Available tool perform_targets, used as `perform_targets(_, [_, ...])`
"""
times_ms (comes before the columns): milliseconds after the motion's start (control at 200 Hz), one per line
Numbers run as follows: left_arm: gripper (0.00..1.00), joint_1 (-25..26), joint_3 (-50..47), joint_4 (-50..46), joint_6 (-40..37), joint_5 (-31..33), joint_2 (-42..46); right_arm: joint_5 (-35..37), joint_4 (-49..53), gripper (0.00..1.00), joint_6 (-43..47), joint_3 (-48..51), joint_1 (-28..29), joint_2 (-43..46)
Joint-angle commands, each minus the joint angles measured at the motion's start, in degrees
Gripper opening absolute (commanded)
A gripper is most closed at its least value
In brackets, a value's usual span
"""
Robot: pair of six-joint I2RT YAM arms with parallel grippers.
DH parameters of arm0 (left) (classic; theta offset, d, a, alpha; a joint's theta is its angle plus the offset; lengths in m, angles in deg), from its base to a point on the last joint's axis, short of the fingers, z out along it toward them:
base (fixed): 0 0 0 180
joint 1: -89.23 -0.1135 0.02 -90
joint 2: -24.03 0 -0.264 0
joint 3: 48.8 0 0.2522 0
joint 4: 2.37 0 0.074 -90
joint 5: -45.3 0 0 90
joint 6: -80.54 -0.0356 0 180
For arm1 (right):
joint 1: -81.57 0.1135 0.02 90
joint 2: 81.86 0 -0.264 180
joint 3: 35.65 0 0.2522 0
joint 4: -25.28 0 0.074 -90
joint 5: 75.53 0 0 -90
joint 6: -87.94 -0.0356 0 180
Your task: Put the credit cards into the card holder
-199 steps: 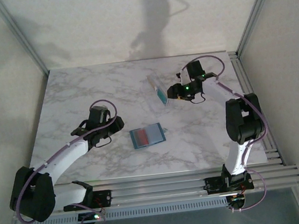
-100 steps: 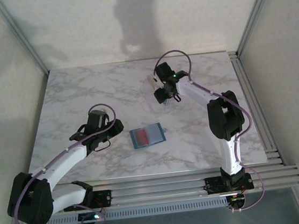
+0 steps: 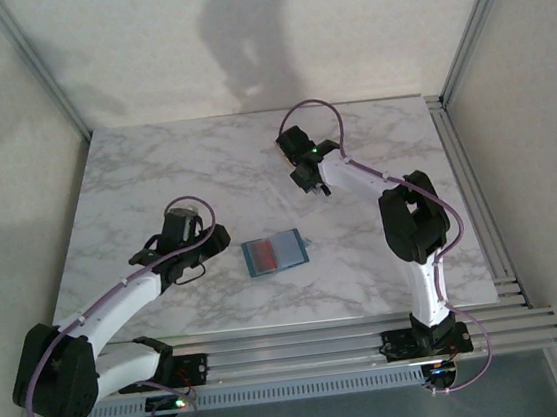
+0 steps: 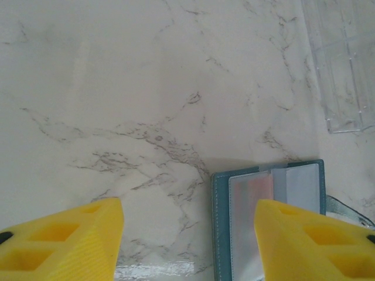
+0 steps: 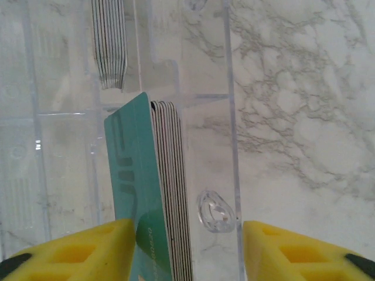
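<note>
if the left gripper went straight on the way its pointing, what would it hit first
Most likely the bare marble table, beside the open teal wallet. The left gripper is open and angled down at it; one finger may clip the wallet's edge, but depth is unclear.

Your left arm point(image 3: 117, 292) and right arm point(image 3: 353, 171) have white links, black joints and looping lilac cables; your fingers point(image 4: 64, 240) are yellow, finely ridged plastic.

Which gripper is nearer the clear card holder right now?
Right. The right gripper hangs directly over the card holder, a stack of cards standing between its open jaws. The left gripper is off toward the near left, beside the teal wallet.
</note>
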Motion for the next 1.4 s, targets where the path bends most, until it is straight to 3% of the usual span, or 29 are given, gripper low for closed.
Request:
perform_targets(0, [0.6,-0.5,0.6,-1.0,0.0,-0.6,0.0,3.8,-0.4,0.47,0.2,0.8,0.2,1.6])
perform_targets(420, [0.61,-0.5,0.9,-1.8,-0.8,1.1,1.4,7.1,-0.5,0.35,1.3,0.4,1.0,1.4])
perform_targets(661, [0.61,-0.5,1.0,-2.3,-1.0,2.9,1.9,10.2,-0.8,0.38,2.2,0.7,1.7,0.4])
perform_targets(846, [0.61,-0.6,0.3,-1.6,-0.9,3.2,2.4,10.3,-0.7,0.31,2.4,0.5,1.8,-0.1])
perform_targets(976, [0.6,-0.6,1.0,-2.8,-1.4,3.0,1.4,7.7,2.0,0.46,1.5,-0.1,1.8,-0.5])
perform_targets(1171, [0.61,-0.6,0.0,-1.8,-1.3,3.1,1.3,10.3,2.4,0.56,2.9,0.1,1.8,-2.1])
perform_targets(1397, [0.61,-0.7,-0.4,-1.5,-1.3,3.3,1.4,14.9,1.4,0.54,4.6,-0.5,1.9,-3.5])
